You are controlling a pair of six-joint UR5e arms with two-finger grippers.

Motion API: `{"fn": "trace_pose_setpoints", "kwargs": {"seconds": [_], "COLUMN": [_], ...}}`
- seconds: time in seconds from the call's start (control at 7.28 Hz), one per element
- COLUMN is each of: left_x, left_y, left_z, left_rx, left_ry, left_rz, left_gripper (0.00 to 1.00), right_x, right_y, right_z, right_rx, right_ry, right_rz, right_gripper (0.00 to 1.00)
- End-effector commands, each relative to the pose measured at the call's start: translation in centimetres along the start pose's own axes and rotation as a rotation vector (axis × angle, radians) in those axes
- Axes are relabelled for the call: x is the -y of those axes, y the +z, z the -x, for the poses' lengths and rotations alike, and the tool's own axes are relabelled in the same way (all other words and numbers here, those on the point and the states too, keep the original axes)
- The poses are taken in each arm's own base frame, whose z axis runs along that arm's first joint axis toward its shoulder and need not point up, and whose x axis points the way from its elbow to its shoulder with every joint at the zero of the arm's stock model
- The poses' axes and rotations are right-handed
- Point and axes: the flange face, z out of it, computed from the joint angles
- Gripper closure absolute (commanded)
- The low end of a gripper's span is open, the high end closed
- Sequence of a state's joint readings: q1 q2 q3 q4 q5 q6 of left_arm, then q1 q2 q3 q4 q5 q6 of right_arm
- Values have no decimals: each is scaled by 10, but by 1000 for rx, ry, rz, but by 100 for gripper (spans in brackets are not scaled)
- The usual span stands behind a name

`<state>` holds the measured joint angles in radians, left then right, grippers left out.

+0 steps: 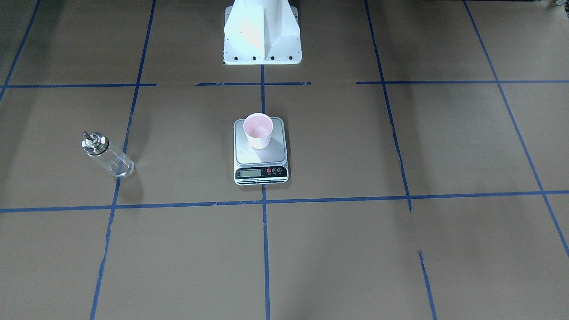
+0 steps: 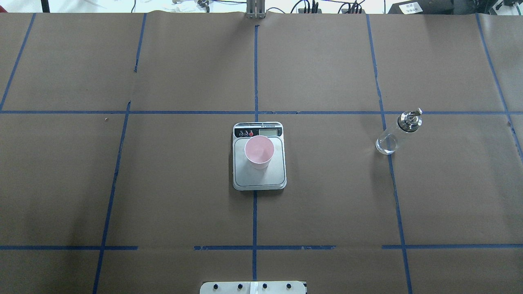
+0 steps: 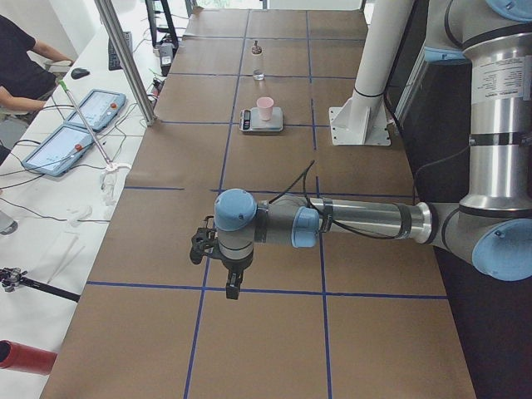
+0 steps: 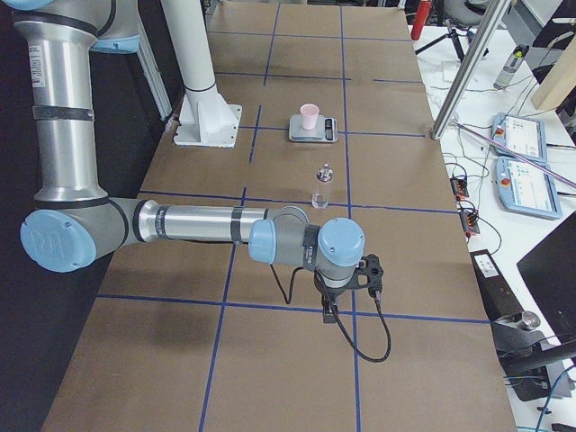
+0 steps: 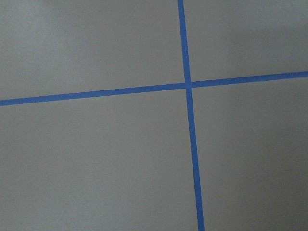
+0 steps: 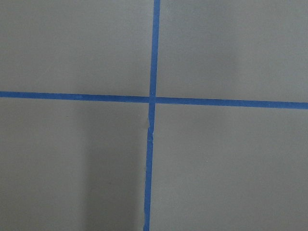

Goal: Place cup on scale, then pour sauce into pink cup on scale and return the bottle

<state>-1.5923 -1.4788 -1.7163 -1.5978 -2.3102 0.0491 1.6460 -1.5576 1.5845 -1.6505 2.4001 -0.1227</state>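
- Scale (image 2: 261, 179) lies flat mid-tabletop (image 2: 184, 183) on a blue tape line (image 2: 254, 216), display end away from the robot.
- Left gripper (image 3: 231, 287) hangs over bare tabletop, well apart from the scale; it holds nothing, but can't tell how wide its jaws are.
- Right gripper (image 4: 328, 310) hangs the same at the opposite end; it is equally empty, and the width of its jaws equally unclear.
- Bottle (image 2: 396, 134) stands upright on the robot's right, well apart from the scale.
- Cup (image 2: 259, 152) stands upright on the platform, nearer the display end.
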Motion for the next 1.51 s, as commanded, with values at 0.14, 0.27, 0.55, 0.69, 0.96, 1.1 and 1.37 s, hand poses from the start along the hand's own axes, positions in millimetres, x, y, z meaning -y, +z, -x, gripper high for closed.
{"fn": "trace_pose_setpoints", "kwargs": {"seconds": [0.14,0.27,0.55,0.69,0.96,1.1,1.37], "left_x": [-1,0,1,1,1,1,2], "left_y": [1,-1,-2,-2,-2,-2,-3], "left_z": [1,-1,-2,-2,-2,-2,-3], "left_rx": [0,0,0,0,0,0,0], "left_ry": [-24,-72,-70,-70,-70,-69,-68], "left_rz": [3,-3,-5,-5,-5,-6,-7], "left_gripper": [0,0,0,0,0,0,0], "right_x": [2,2,3,4,3,3,4], "right_y": [0,1,0,0,0,1,2], "right_z": [0,-1,0,0,0,-1,-2], "right_rx": [1,1,1,1,1,1,1], "right_ry": [0,2,2,1,1,2,3], "right_rz": [-1,2,1,-1,1,2,3], "right_gripper": [0,0,0,0,0,0,0]}}
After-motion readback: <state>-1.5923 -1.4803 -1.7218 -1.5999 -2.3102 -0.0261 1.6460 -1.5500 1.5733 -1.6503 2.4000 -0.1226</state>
